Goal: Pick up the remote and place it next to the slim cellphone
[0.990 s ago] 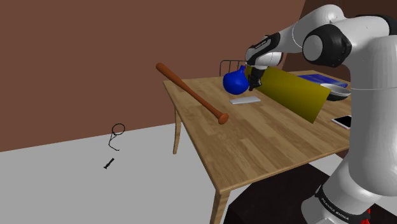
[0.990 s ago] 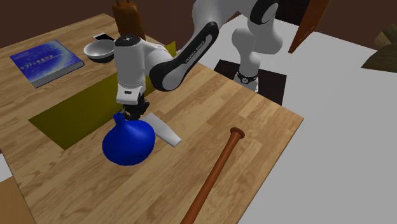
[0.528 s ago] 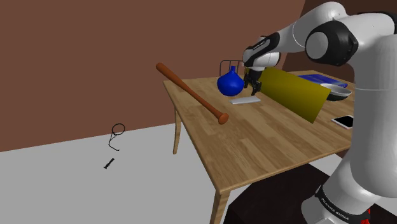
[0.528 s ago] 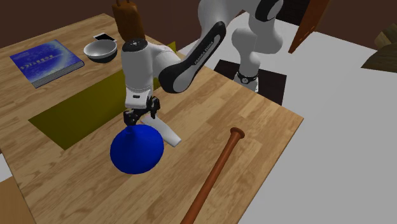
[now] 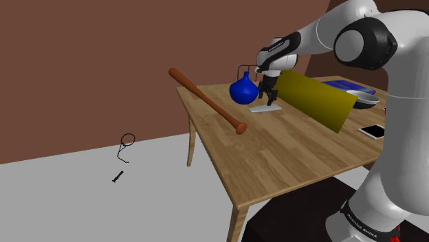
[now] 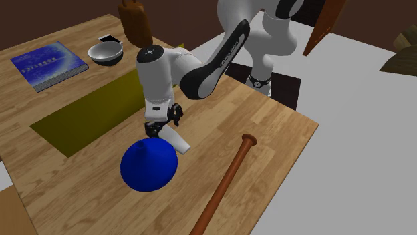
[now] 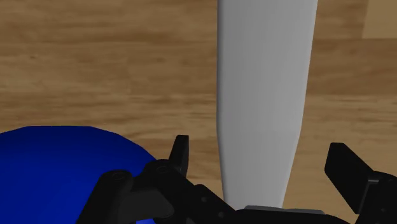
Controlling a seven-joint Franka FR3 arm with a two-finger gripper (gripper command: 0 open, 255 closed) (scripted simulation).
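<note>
- Swinging toward the shoulder view's left since a second ago, the arm (image 5: 313, 34) is nudging the blue vase (image 6: 148, 165) along.
- Brown wall (image 5: 103, 55) and grey floor (image 5: 82, 199) are framing the wooden table (image 5: 295, 158) bearing an olive mat (image 5: 320, 103).
- Grey remote (image 7: 267, 83) is lying flat just beside the vase, well apart from the slim cellphone (image 5: 373, 130).
- Gripper (image 7: 261, 156) is hovering empty, fingers (image 7: 181, 153) spread astride the remote; lowering straight, then squeezing its long sides, seems best.

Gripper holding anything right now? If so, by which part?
Nothing is held. The gripper is open, its fingers on either side of the grey remote without touching it.
</note>
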